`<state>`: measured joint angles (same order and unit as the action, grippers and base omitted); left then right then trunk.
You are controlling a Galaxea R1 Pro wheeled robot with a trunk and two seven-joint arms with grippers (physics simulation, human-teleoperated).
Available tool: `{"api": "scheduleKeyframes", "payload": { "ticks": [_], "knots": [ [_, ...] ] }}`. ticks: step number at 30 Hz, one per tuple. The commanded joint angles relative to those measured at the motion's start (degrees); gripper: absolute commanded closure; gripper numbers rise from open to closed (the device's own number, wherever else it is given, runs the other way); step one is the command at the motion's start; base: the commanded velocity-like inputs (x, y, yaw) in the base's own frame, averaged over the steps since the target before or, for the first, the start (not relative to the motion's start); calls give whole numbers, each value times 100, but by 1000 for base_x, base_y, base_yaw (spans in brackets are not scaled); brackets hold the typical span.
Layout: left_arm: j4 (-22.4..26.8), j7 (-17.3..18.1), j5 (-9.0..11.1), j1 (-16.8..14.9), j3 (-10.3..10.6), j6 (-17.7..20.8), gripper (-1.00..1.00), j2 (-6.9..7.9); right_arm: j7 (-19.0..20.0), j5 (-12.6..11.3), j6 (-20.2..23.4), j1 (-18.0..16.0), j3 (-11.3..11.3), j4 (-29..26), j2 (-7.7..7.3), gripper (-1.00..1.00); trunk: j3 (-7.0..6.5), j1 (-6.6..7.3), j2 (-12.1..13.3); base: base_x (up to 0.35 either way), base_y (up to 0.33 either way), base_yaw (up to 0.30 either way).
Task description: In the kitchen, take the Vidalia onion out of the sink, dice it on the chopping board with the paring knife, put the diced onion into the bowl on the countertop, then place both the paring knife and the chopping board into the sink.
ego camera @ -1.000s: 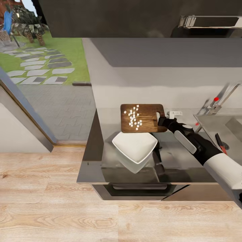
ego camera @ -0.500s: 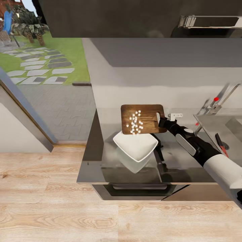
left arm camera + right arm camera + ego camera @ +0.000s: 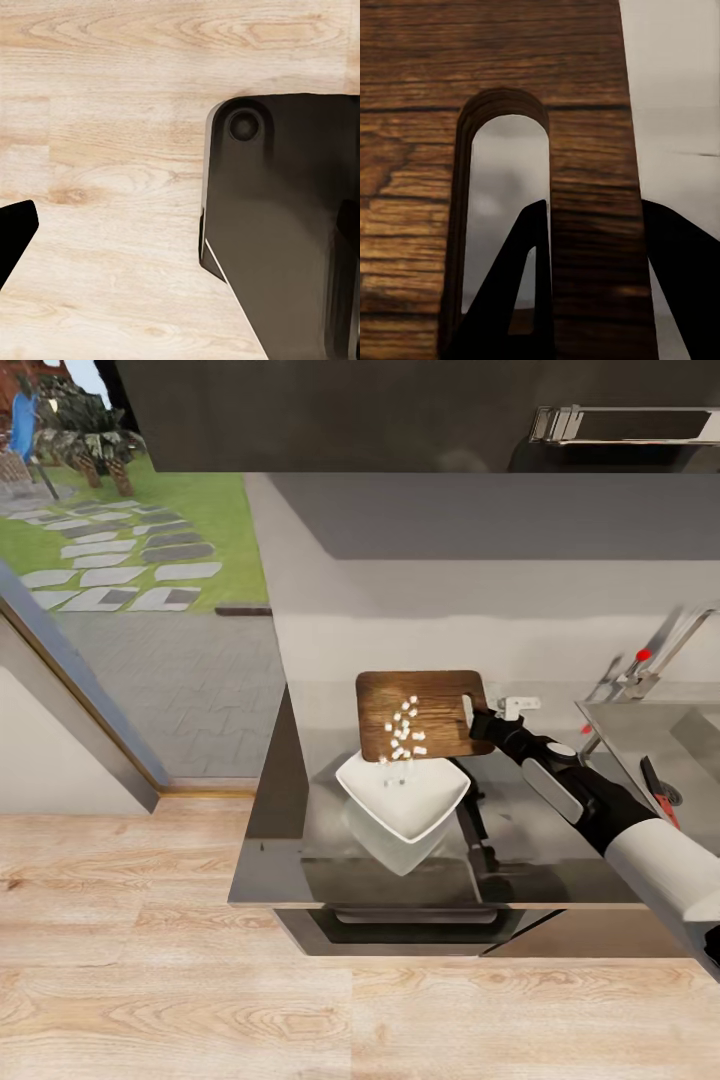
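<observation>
The right hand [image 3: 478, 722] pinches the handle end of the wooden board [image 3: 420, 715], its fingers [image 3: 517, 300] on either side of the strip beside the rounded slot. The board tilts over the white square bowl [image 3: 403, 795], its low edge just above the rim. Small white onion cubes [image 3: 403, 730] slide down the dark grain. The glossy dark desk [image 3: 290, 850] lies bare left of the bowl; the steel sink [image 3: 640, 745] sits right. The left hand is open and empty.

Tilted chopping board [image 3: 425, 712] overhangs bowl [image 3: 403, 793]; faucet [image 3: 655, 652] crowds sink [image 3: 650, 745]; countertop [image 3: 540, 845] between open.
</observation>
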<state>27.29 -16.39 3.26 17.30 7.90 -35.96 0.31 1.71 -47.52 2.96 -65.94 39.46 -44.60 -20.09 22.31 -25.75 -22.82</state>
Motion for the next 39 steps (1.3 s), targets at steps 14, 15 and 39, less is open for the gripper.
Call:
{"api": "scheduleKeyframes", "payload": {
  "ticks": [14, 15, 39],
  "knots": [
    [4, -31, 34, 2, 37, -8, -100, 5, 5, -65, 14, -5, 18, -14, -12, 100, -100, -4, -10, 0, 0, 0],
    [4, -31, 34, 2, 37, -8, -100, 5, 5, -65, 15, -6, 18, -14, -12, 100, -109, -4, -10, 0, 0, 0],
    [-4, -31, 34, 2, 37, -8, -100, 5, 6, -65, 20, -7, 20, -14, -3, 100, -327, -4, -10, -20, 0, 0]
  ]
}}
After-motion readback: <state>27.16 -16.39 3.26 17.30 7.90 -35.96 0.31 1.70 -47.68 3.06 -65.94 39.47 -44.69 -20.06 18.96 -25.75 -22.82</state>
